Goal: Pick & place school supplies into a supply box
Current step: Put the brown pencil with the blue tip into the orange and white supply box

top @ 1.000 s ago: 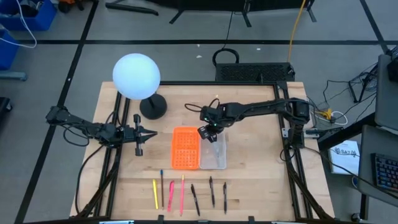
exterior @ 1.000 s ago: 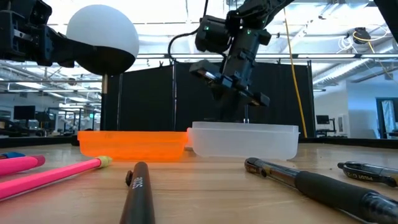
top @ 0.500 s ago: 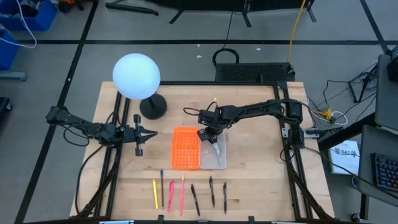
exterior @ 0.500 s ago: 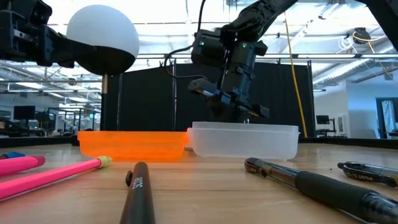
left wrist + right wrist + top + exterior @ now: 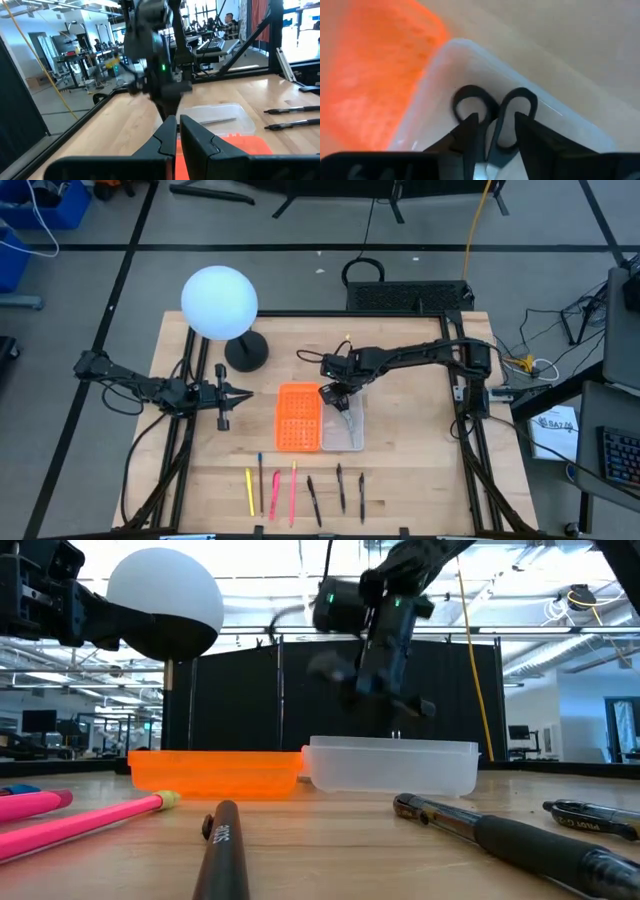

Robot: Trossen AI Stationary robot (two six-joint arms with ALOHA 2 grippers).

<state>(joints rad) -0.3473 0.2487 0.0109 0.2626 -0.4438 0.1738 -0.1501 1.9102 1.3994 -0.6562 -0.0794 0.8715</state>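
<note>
Right gripper (image 5: 492,132) straddling the scissors (image 5: 495,117) over the clear half of the supply box (image 5: 345,432).

Its fingers stand apart on either side of the scissors; I cannot tell whether they touch them. The scissors lie inside the clear half, handle loops pointing away from the wrist, long axis running between the fingers. The orange half (image 5: 298,418) sits just beside. The pens (image 5: 300,492) lie in a row at the near edge, well apart. The left gripper (image 5: 222,395), nearly closed and empty, waits by the lamp (image 5: 219,302).
</note>
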